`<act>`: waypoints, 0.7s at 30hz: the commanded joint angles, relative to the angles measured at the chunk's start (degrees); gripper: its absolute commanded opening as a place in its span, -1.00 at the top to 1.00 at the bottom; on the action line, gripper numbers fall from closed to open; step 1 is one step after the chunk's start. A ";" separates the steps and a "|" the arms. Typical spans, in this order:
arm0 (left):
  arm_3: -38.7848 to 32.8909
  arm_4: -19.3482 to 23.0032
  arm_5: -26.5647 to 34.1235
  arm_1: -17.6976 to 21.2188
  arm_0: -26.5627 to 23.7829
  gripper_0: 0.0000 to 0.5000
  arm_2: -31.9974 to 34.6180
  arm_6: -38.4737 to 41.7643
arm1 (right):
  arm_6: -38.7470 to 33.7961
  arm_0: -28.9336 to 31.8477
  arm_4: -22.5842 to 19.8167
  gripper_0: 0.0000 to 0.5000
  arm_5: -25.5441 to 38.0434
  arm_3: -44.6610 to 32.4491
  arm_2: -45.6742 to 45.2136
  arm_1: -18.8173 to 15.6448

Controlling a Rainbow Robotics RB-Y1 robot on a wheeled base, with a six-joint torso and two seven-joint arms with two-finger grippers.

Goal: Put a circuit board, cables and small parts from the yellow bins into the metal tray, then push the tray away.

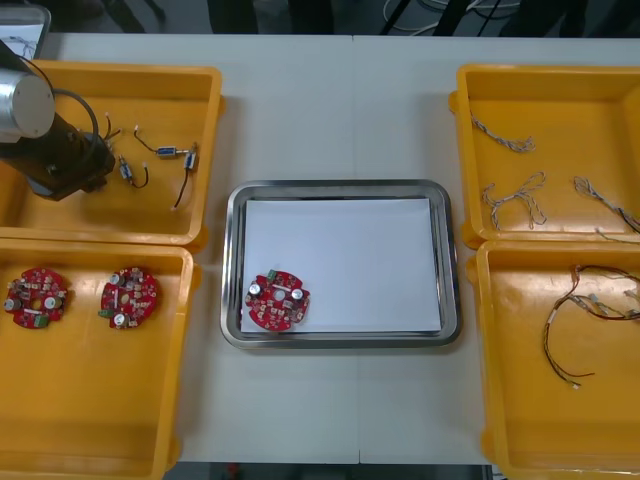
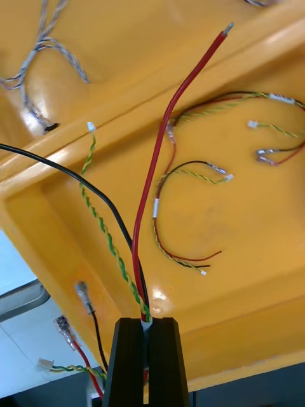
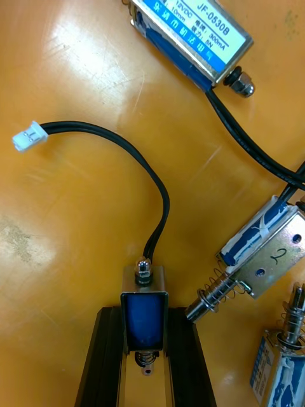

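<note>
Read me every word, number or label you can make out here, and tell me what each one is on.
"JF-0530B": label on the small metal part farthest from the left gripper.
"12VDC", "300mA": same label; its remaining print is too small to read.
"2": handwritten on another small metal part beside that gripper.
None on the cables in the right gripper.
</note>
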 commanded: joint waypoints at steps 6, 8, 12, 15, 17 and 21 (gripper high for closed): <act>-0.69 0.55 0.94 0.43 -2.74 1.00 -0.53 -1.89 | 14.03 -10.71 -1.20 1.00 0.42 -4.75 12.78 -8.20; -1.04 0.81 1.56 0.78 -2.74 1.00 -0.44 -1.62 | 16.75 -13.00 -1.37 1.00 0.42 -4.57 15.06 -8.64; -2.36 1.34 3.75 2.10 -2.74 1.00 0.52 -1.62 | 22.99 -19.32 -1.37 1.00 0.42 -3.87 20.78 -9.43; -3.77 1.43 5.78 2.71 -2.74 1.00 1.14 -1.54 | 26.77 -24.25 -1.37 1.00 0.42 -3.17 25.17 -9.60; -4.56 1.43 7.01 3.15 -2.74 1.00 1.40 -1.36 | 28.36 -26.79 -1.29 1.00 0.42 -2.82 27.81 -9.60; -5.96 1.43 9.03 3.85 -2.74 1.00 2.46 -1.27 | 31.61 -31.80 -1.11 1.00 0.37 -2.29 33.17 -8.81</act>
